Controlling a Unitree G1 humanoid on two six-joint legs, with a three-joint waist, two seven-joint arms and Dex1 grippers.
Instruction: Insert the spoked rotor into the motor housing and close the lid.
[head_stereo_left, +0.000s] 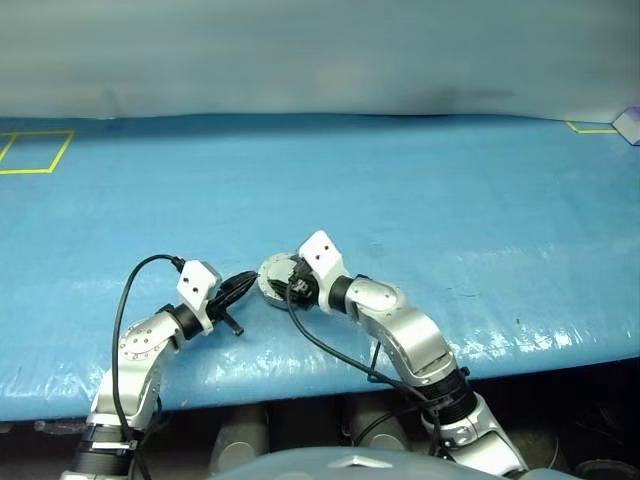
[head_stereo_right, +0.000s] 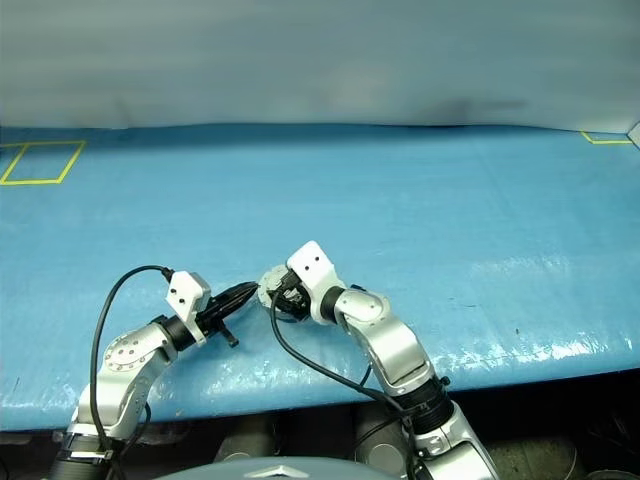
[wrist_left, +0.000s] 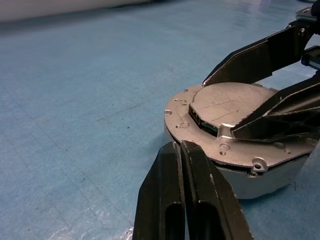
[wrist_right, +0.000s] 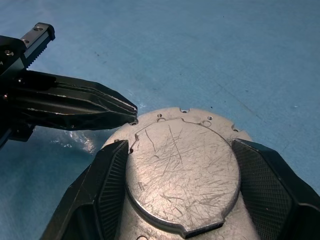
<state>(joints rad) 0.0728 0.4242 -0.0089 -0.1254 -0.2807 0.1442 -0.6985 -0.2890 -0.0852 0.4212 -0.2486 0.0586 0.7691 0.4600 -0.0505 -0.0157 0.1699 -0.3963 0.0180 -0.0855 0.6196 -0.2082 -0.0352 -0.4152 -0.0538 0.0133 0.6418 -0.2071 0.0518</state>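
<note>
Lid (wrist_right: 182, 172) seated on motor housing (wrist_left: 260, 182), blue worktop (head_stereo_left: 450, 220); stiff, heavy, slick metal; your right fingers (wrist_right: 262, 175) straddle raised centre, wide; left fingers (wrist_left: 187, 200) shut, empty; grip rim.

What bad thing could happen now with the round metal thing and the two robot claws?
The lid already lies on the motor housing, with the right gripper straddling its raised circle. If those fingers squeeze or twist unevenly, the lid could shift out of line. The shut left gripper has its tips right at the lid's rim, so a push could slide the whole housing across the blue table.
</note>
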